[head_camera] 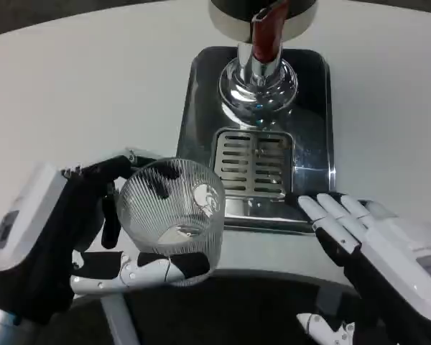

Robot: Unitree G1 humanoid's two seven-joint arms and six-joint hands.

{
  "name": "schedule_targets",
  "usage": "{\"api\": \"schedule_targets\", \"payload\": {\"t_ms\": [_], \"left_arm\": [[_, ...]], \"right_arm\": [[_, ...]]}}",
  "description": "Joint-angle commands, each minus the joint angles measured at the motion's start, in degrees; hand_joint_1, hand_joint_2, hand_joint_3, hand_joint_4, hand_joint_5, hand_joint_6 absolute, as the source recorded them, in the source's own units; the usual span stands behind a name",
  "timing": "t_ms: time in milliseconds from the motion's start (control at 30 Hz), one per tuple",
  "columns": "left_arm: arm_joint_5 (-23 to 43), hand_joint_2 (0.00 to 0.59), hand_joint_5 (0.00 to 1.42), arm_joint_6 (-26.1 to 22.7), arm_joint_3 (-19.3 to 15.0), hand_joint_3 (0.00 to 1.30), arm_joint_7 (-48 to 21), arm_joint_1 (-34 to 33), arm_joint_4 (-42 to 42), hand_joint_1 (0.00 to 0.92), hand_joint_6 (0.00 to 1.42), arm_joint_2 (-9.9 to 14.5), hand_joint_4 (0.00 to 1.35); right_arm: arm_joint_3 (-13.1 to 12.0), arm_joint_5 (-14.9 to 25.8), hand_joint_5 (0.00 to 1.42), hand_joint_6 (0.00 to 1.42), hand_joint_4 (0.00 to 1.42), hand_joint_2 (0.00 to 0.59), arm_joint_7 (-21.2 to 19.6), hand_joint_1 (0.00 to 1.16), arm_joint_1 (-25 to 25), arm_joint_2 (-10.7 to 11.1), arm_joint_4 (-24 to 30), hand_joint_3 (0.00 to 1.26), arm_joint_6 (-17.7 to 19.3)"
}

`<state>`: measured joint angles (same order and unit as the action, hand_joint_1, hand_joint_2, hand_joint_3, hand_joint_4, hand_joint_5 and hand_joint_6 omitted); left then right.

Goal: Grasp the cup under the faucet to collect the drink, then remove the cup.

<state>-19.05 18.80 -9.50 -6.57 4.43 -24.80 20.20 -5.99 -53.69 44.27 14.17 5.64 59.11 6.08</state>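
Observation:
A clear ribbed glass cup is held in the air near the table's front edge, left of the drip grate. My left hand grips it, with fingers behind it and the thumb across its front base. The dispenser's chrome faucet with a red-brown handle rises over the shiny black base tray at the top centre. The cup is in front and to the left of the faucet, not beneath it. My right hand hovers with fingers straight, their tips by the tray's front right corner, holding nothing.
The white table stretches broadly to the left and to the right of the dispenser. Its dark front edge runs just below the cup and both hands.

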Motion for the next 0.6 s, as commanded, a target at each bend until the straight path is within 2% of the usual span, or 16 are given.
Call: {"api": "schedule_targets", "payload": {"t_ms": [33,167,233,333,500,600], "left_arm": [[-2.3,0.000,1.23,0.5,1.3,0.95,2.5,-3.7,3.8,0.667,1.42,-0.5,1.06],[-5.4,0.000,1.23,0.0,2.6,0.95,4.7,-9.7,9.9,0.667,1.42,-0.8,1.06],[-6.4,0.000,1.23,0.0,3.4,0.95,5.6,-11.8,12.1,0.667,1.42,-0.8,1.06],[-8.7,0.000,1.23,-0.2,5.5,0.95,7.7,-16.7,16.9,0.667,1.42,-1.2,1.06],[-11.7,0.000,1.23,-0.9,7.9,0.95,11.2,-22.4,23.3,0.667,1.42,-2.0,1.06],[-12.7,0.000,1.23,-1.2,9.1,0.94,12.9,-24.9,26.3,0.667,1.42,-2.1,1.06]], "right_arm": [[-3.9,3.5,0.00,0.00,0.00,0.461,-0.2,0.42,2.1,-0.6,0.9,0.02,2.1],[-9.4,8.0,0.00,0.00,0.00,0.457,-0.9,0.43,4.0,-0.9,0.9,0.03,4.4],[-11.3,9.7,0.00,0.00,0.00,0.456,-0.9,0.43,4.7,-0.9,0.9,0.03,5.2],[-16.2,13.8,0.00,0.00,0.00,0.458,-1.3,0.43,6.7,-0.5,0.9,0.03,6.6],[-21.6,18.6,0.00,0.00,0.00,0.459,-1.7,0.43,8.9,0.1,0.9,0.04,8.2],[-23.9,20.7,0.00,0.00,0.00,0.460,-1.9,0.43,9.9,0.5,0.9,0.04,8.7]]}}
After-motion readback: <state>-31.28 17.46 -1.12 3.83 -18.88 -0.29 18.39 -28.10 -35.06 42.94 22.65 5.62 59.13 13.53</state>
